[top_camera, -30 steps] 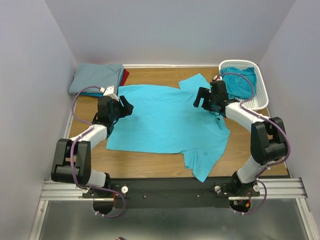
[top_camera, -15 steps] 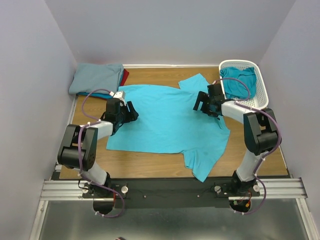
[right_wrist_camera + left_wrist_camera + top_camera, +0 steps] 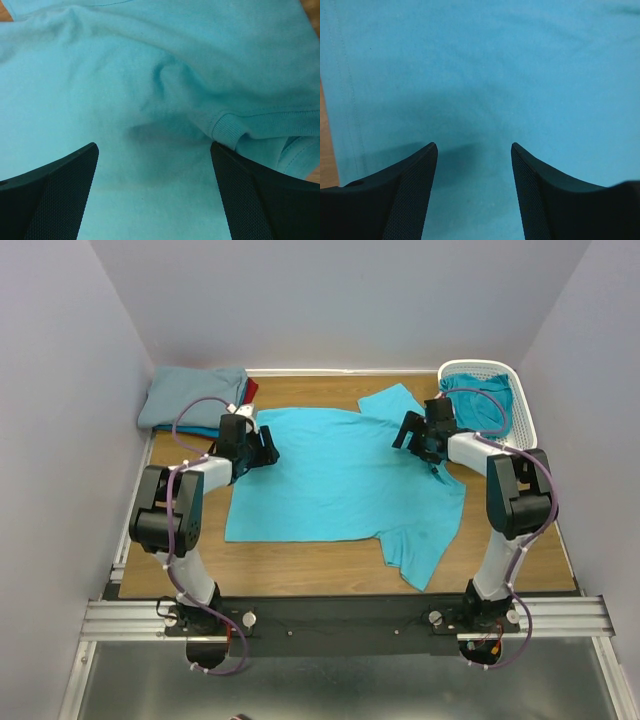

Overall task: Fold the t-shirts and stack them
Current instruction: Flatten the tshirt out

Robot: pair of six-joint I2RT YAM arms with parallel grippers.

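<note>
A bright turquoise t-shirt (image 3: pixel 340 480) lies spread flat on the wooden table, with one sleeve at the back middle and the other at the front right. My left gripper (image 3: pixel 266 448) is open just over the shirt's left back part; the left wrist view shows its gripper (image 3: pixel 474 146) with only smooth cloth (image 3: pixel 485 75) between the jaws. My right gripper (image 3: pixel 406 430) is open over the shirt near its neck; in the right wrist view the gripper (image 3: pixel 154 145) stands wide above wrinkled cloth, with the ribbed collar (image 3: pixel 227 127) by the right finger.
A folded stack sits at the back left: a grey-blue tee (image 3: pixel 195 395) on top, with red (image 3: pixel 250 390) and blue (image 3: pixel 200 428) edges under it. A white lattice basket (image 3: pixel 524 425) at the back right holds a deeper teal tee (image 3: pixel 482 405). Walls close in on three sides.
Both grippers moved toward the back of the table, the left one also to the right. The turquoise shirt shifted a little to the right, its front sleeve drawn in.
</note>
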